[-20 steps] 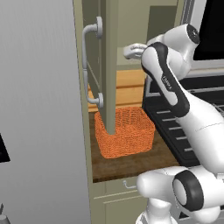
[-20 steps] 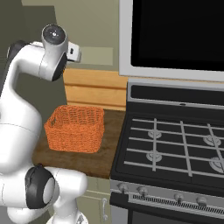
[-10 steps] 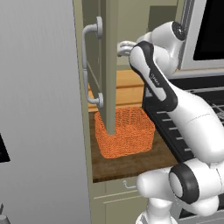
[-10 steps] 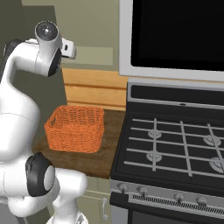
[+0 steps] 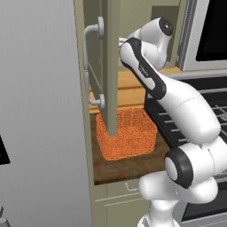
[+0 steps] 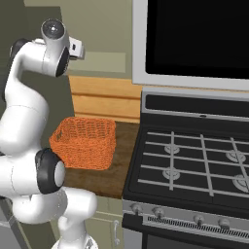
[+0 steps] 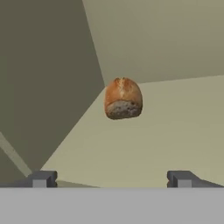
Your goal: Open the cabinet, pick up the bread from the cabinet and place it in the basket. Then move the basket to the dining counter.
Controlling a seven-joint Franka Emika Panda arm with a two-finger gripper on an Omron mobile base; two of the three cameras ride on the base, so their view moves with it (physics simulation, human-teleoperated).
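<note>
**Open claw facing bread in cabinet**

In the hand view the gripper (image 7: 112, 178) stands wide open and empty, the bread (image 7: 123, 98) at centre frame on the cabinet (image 5: 110, 66) shelf, bare shelf all around it. The basket (image 5: 127, 133) sits lower centre on the countertop (image 5: 133, 167), beside the stove (image 6: 194, 170).

Sage-green recessed-panel cabinet door (image 5: 110, 66) stands swung open, edge-on, just left of the arm; its long curved silver handle (image 5: 91, 66) projects leftward, away from the arm. Gripper (image 7: 112, 179) jaws wide apart, facing the shelf interior. Bare pale shelf floor (image 7: 175, 131) lies between fingertips (image 7: 41, 178) and the round brown crusty bread loaf (image 7: 123, 98); open room on both sides of the loaf.
</note>
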